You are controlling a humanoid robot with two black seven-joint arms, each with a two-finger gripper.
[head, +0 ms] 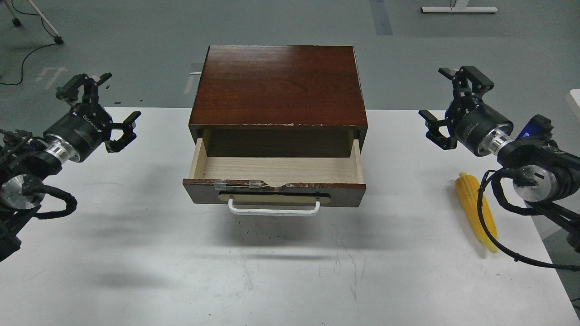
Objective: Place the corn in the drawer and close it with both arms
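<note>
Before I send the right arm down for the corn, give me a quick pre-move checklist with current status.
1. Drawer pulled open, inside bare: ok.
2. Corn lying flat on the table, right of the drawer: ok.
3. Right gripper open and empty: ok.
4. Left gripper open, well clear of the drawer: ok.
5. Path to the corn clear: not ok, a black cable from the right arm crosses over it.
6. Corn's far side free for the fingers: cannot tell.

Lab: taped grey floor (136, 54), cables (27, 59).
</note>
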